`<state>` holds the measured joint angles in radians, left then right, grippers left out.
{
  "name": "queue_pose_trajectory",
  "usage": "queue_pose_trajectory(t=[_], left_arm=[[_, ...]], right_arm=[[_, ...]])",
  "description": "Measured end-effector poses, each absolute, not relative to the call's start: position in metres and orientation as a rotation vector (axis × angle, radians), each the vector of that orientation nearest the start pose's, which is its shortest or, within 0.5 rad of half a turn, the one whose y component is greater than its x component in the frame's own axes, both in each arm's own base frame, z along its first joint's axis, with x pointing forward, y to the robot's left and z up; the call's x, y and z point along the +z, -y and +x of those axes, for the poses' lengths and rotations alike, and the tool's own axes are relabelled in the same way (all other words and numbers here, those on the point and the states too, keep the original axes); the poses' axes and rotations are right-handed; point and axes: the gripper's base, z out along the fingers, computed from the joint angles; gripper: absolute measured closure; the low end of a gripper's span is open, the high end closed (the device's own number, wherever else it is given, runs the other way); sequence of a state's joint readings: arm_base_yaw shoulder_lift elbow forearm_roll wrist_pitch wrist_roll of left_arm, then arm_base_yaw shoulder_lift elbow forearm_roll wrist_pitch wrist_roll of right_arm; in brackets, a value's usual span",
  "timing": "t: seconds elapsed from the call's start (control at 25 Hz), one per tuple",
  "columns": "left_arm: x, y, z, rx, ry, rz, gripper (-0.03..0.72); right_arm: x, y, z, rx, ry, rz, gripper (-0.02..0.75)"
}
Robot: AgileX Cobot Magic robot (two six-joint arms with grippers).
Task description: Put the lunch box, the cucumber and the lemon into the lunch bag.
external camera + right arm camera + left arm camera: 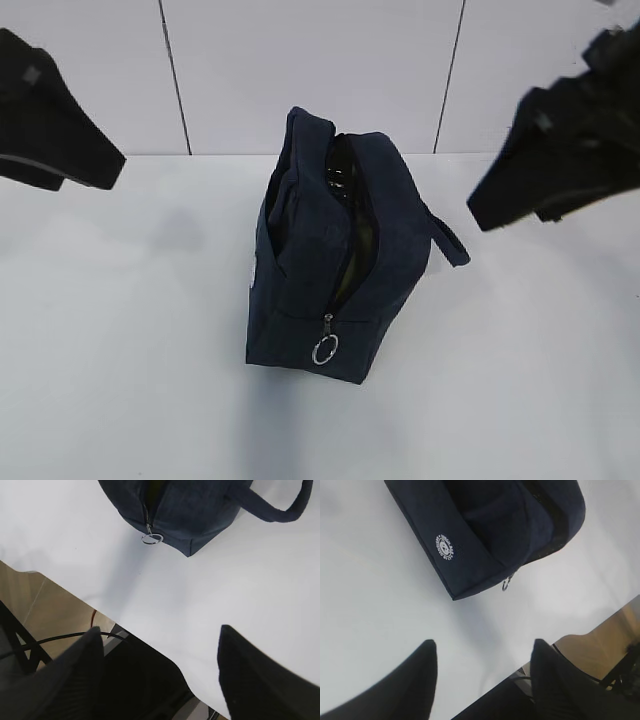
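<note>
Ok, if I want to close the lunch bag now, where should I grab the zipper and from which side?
Take the silver ring pull, which hangs free at the near end of the lunch bag, below the open zipper. Come from the front with the right gripper, whose view shows the ring clearly against the white table. Its jaws stand open and empty. The ring looks thin, so pinch it flat-on.

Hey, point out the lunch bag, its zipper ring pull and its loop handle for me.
lunch bag [390, 240]: exterior view, on the navy fabric side panel.
zipper ring pull [325, 349]: exterior view, on the silver ring at the near end.
loop handle [280, 511]: right wrist view, on the curved strap.
</note>
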<state>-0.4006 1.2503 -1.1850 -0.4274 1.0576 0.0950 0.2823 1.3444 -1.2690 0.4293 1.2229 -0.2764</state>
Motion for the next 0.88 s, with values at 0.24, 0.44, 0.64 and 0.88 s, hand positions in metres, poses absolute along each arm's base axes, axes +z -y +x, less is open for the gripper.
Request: queue_pose_trajectory(t=[0.24,0.44,0.64,0.88], left_arm=[[0.368,0.109,0.174,-0.674,-2.498,0.513,0.256],[0.364,0.092,0.135,-0.672,-2.424,0.504,0.256],[0.354,0.078,0.107,-0.648,-2.372,0.503,0.256],[0.351,0.070,0.089,-0.637,-2.341,0.514,0.256]], right_arm=[[0.343,-0.086,0.176,0.574,-2.535,-0.585,0.200],[0.328,-0.073,0.135,0.564,-2.427,-0.532,0.200],[0.314,-0.063,0.102,0.559,-2.346,-0.512,0.200],[0.307,-0.059,0.089,0.559,-2.322,-0.510,0.200]])
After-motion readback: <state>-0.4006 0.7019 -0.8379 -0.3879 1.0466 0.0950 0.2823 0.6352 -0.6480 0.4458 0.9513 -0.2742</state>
